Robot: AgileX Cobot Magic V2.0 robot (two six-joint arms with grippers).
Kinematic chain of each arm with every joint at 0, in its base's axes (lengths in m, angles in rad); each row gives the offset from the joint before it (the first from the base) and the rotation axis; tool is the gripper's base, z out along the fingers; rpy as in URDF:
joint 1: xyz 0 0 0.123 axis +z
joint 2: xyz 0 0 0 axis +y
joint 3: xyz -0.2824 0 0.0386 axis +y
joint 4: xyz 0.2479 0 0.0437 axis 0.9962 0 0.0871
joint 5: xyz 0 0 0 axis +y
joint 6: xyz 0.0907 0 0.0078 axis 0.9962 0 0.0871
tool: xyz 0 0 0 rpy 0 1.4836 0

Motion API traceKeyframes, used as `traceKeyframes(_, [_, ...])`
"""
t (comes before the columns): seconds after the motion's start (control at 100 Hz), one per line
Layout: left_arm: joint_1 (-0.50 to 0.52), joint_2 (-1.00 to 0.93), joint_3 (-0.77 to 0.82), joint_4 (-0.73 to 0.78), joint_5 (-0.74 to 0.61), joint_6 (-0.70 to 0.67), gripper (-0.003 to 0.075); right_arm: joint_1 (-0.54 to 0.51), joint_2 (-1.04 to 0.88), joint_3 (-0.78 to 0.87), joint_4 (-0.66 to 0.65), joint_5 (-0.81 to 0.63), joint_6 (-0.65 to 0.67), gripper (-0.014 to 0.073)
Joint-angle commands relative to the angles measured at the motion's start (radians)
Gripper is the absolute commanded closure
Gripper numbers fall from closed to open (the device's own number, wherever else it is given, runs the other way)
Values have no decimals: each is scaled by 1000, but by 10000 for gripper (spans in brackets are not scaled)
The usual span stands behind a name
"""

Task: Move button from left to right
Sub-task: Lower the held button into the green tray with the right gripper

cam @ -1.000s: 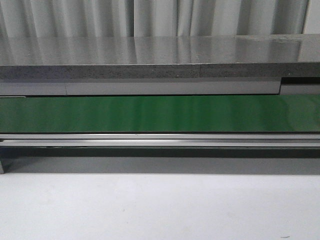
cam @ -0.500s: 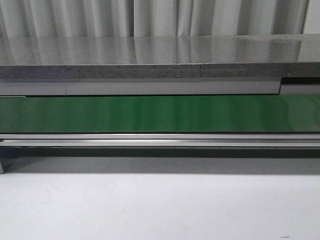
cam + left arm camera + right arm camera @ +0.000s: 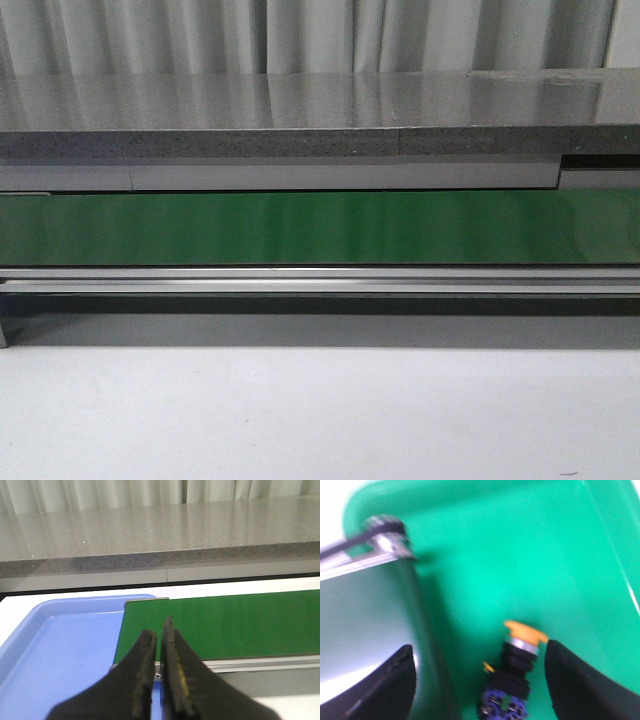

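Note:
The button (image 3: 516, 670), with a yellow-orange cap, black body and blue base, lies on its side in a green tray (image 3: 520, 555) in the right wrist view. My right gripper (image 3: 479, 680) is open above it; the button lies between the fingers, nearer one of them, touching neither. My left gripper (image 3: 160, 645) is shut and empty, over the end of the green conveyor belt (image 3: 225, 625) next to a blue tray (image 3: 65, 645). Neither gripper nor the button shows in the front view.
The green belt (image 3: 320, 228) runs across the front view, with a grey counter (image 3: 320, 110) behind it and a white table (image 3: 320, 420) in front. The belt's end roller (image 3: 385, 530) sits at the green tray's edge.

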Motion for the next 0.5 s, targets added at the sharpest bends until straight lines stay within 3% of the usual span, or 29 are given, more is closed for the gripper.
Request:
traceKeyframes(0.0, [-9, 11, -29, -15, -78, -3, 715, 35, -101, -30, 3, -76, -8, 86])
traceKeyframes(0.26, [-9, 11, -29, -15, -78, -3, 715, 132, -290, -1, 2, -125, -8, 87])
traceKeyframes(0.49, [-9, 11, -29, -15, -78, -3, 715, 217, -503, 152, 2, -164, -8, 87])
